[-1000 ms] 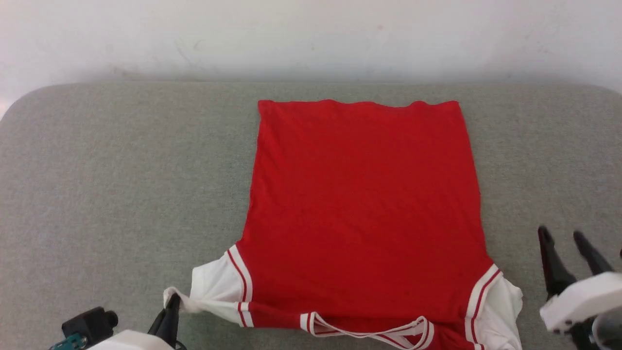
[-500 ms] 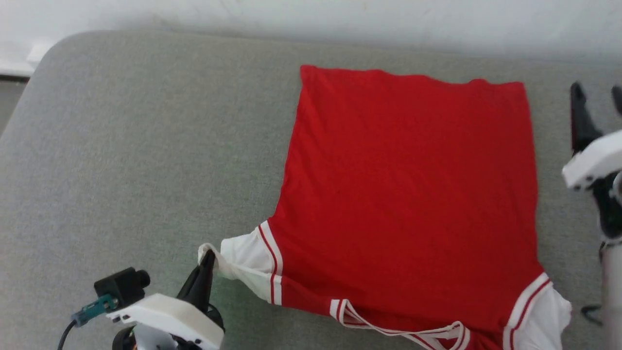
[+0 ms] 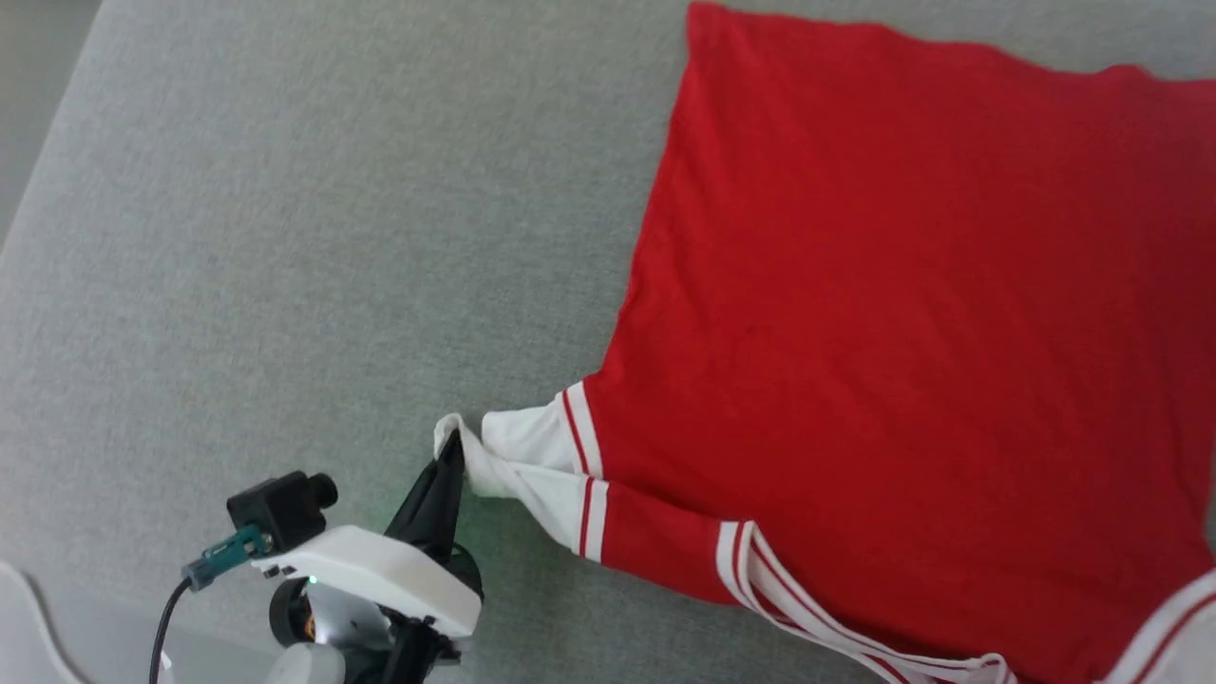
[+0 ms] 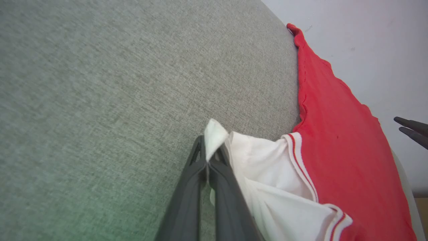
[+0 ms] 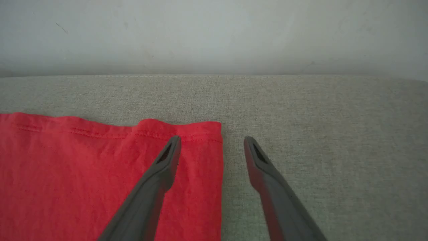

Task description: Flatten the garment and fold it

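The garment [image 3: 902, 313], a red jersey, lies spread with its plain red side up, so the number and lettering are hidden. My left gripper [image 3: 453, 446] is shut on the tip of its white, red-striped left sleeve [image 3: 518, 446], pulled into a point. The left wrist view shows that sleeve tip [image 4: 214, 135] sticking out past my closed left gripper [image 4: 209, 157]. My right gripper [image 5: 212, 140] is open above the far right hem corner of the garment [image 5: 100, 174], one finger over the fabric and the other over bare cushion. The right gripper [image 4: 398, 124] also shows at the left wrist view's right edge.
The jersey rests on a wide grey fabric cushion [image 3: 285, 237] with bare room to its left. A white wall [image 5: 200, 33] rises right behind the cushion's far edge. The cushion's left edge [image 3: 47, 171] drops off at the upper left.
The head camera has swung left and down, so the jersey sits further right and higher. The right gripper went up along the jersey's right side. The left gripper still holds the sleeve tip.
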Controlling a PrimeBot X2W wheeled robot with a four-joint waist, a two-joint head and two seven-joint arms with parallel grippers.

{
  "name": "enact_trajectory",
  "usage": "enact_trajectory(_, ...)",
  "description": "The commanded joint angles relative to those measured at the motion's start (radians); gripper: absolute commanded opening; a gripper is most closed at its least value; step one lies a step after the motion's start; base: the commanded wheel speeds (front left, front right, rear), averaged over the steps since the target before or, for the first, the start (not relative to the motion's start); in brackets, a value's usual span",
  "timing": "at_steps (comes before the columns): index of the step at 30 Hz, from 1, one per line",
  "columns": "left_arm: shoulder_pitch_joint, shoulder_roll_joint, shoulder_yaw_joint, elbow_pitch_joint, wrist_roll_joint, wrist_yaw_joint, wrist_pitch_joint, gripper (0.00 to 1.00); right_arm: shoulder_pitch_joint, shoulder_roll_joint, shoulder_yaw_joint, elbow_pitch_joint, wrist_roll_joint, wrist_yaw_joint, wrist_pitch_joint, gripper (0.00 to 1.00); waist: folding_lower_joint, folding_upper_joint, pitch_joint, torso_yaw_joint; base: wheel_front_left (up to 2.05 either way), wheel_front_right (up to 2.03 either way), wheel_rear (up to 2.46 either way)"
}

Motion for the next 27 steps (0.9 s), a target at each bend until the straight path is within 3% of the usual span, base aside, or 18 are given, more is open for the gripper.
enact_trajectory(1, -0.016, -0.004, -0.001, 0.002, -0.003, -0.010, -0.006, 0.00, -0.015, -0.003, -0.005, 0.005, -0.010, -0.001, 0.014, 1.00, -0.0003, -0.0001, 0.064, 0.060, 0.00, 0.00, 0.00)
enact_trajectory(9, -0.026, -0.011, -0.016, 0.022, -0.004, -0.016, -0.016, 0.00, -0.063, -0.001, -0.071, 0.010, -0.113, -0.001, 0.226, 1.00, -0.0003, -0.0001, 0.087, 0.076, 0.00, 0.00, 0.00)
enact_trajectory(10, -0.027, -0.011, -0.017, 0.025, -0.005, -0.016, -0.016, 0.00, -0.063, 0.002, -0.081, 0.006, -0.124, -0.001, 0.249, 0.67, -0.0003, -0.0001, 0.087, 0.077, 0.00, 0.00, 0.00)
enact_trajectory(11, -0.028, -0.011, -0.017, 0.027, -0.006, -0.016, -0.018, 0.00, -0.061, 0.006, -0.090, -0.001, -0.134, -0.001, 0.267, 0.42, -0.0003, -0.0001, 0.086, 0.077, 0.00, 0.00, 0.00)
enact_trajectory(13, -0.028, -0.011, -0.018, 0.033, -0.006, -0.016, -0.019, 0.00, -0.052, 0.016, -0.110, -0.021, -0.148, -0.001, 0.283, 0.00, -0.0003, -0.0001, 0.080, 0.076, 0.00, 0.00, 0.00)
enact_trajectory(17, -0.019, -0.009, -0.018, 0.044, -0.008, -0.014, -0.021, 0.00, 0.001, 0.037, -0.127, -0.080, -0.140, -0.001, 0.193, 0.00, -0.0003, -0.0001, 0.050, 0.067, 0.00, 0.00, 0.00)
enact_trajectory(24, 0.026, 0.017, 0.000, 0.043, -0.008, 0.003, -0.020, 0.00, 0.211, 0.095, -0.077, -0.217, -0.017, -0.001, -0.298, 0.00, -0.0003, -0.0001, -0.064, 0.017, 0.00, 0.00, 0.00)
enact_trajectory(27, 0.056, 0.036, 0.010, 0.027, -0.008, 0.016, -0.008, 0.00, 0.332, 0.135, -0.077, -0.263, 0.016, -0.001, -0.429, 0.00, -0.0003, -0.0001, -0.127, -0.018, 0.00, 0.00, 0.00)
